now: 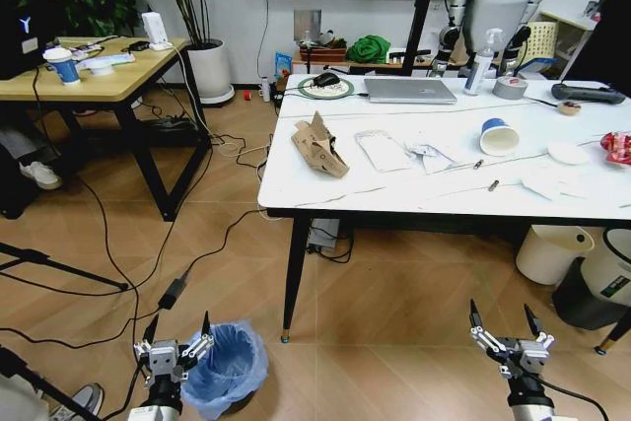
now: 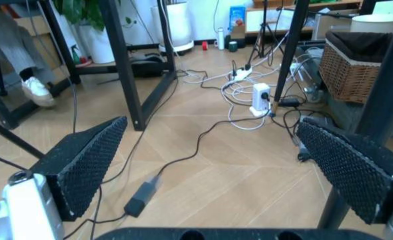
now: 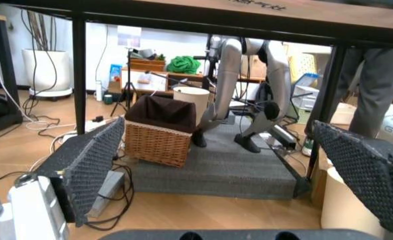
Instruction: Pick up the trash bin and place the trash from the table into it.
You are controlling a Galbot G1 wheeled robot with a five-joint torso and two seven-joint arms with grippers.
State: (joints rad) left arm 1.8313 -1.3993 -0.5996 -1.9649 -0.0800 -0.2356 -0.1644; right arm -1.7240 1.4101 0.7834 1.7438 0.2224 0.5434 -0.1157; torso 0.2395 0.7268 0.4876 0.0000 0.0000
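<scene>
1. Small round dark trash bin w/ thin light-blue bag liner (image 1: 227,370) stood on the wood floor, just beside the table's front-left leg, untouched.
2. Left tool (image 1: 175,344) hung just beside the bin's rim, fingers spread wide, nothing held; prob. lining up for the pickup.
3. Right tool (image 1: 506,332) hovered low in front of the table, also wide & empty, apparently waiting.
4. White marble-look tabletop (image 1: 394,189) carried the trash: brown cardboard piece (image 1: 320,147), clear wrapper (image 1: 383,151), white-and-blue paper cup (image 1: 498,136).
</scene>
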